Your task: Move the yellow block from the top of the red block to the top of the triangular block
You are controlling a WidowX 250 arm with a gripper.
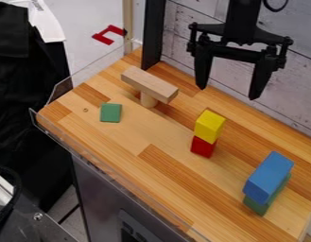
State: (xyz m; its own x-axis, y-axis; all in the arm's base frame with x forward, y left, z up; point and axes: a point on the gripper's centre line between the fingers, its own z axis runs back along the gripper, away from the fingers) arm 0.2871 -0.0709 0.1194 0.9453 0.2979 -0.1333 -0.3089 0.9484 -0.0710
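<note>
The yellow block (209, 126) sits on top of the red block (202, 147), which lifts it off the wooden table (119, 142) and probably leaves its sides free for a grasp. From there, taking the top of the view as twelve, the gripper (228, 92) hangs at about one o'clock with its two fingers spread well apart and nothing between them, a sensible pose for lowering around the yellow block without knocking its support. At nine o'clock a small green block (111, 113) lies alone; its shape can't be made out surely, but it may be the triangular one, and if so its top would need a gentle, level release. Between ten and eleven, a plain plank (148, 84) rests across a short wooden peg (148, 100), the peg seeming to serve as its post. Toward five o'clock, a long blue block (268, 177) lies along another green block (257, 207), which bears its weight; with its top covered, that one looks the less likely target.
</note>
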